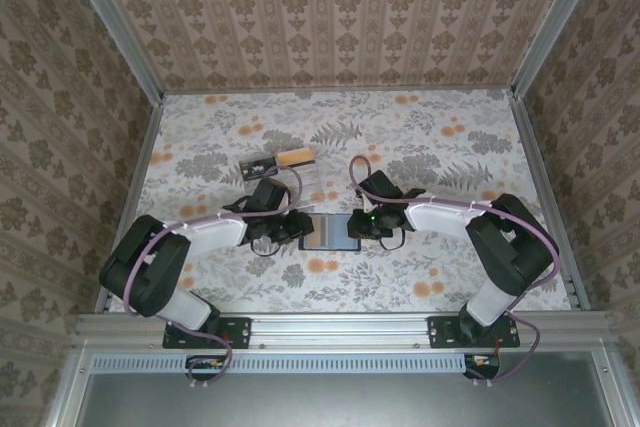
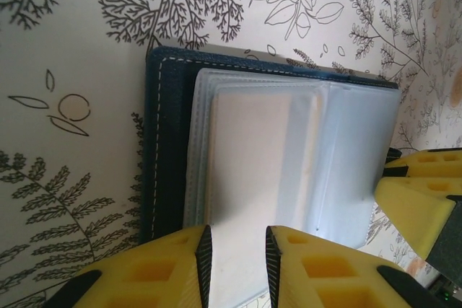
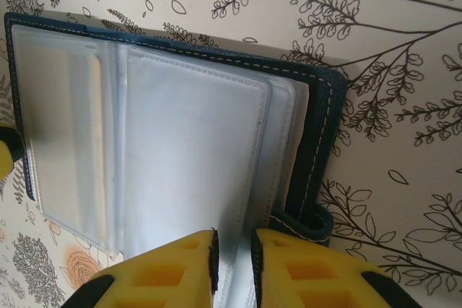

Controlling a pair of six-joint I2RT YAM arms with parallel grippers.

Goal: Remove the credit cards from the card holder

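- A desk (image 1: pixel 430 147) under a cloth printed with grey ferns and orange blossoms, closed in by walls (image 1: pixel 330 7) papered in a tan damask pattern
- The card holder (image 1: pixel 330 232) lies spread open near the middle of the desk, between the two arms, its inner side facing up
- In the left wrist view its navy cover (image 2: pixel 170 142) with pale stitching frames frosted plastic sleeves (image 2: pixel 289 156)
- The left end effector (image 2: pixel 237 239) sits at the card holder's left end; its yellow fingers stand close together with a narrow slit, and a sleeve edge runs into that slit; I cannot tell whether it is pinched
- The right end effector (image 3: pixel 234 243) sits at the right end, fingers likewise nearly together over a sleeve (image 3: pixel 188 149); a real pinch cannot be told
- The credit cards lie side by side farther back and to the left, apart from the card holder: the black card (image 1: pixel 259 164) on the left, the tan-orange card (image 1: pixel 296 156) just beside it
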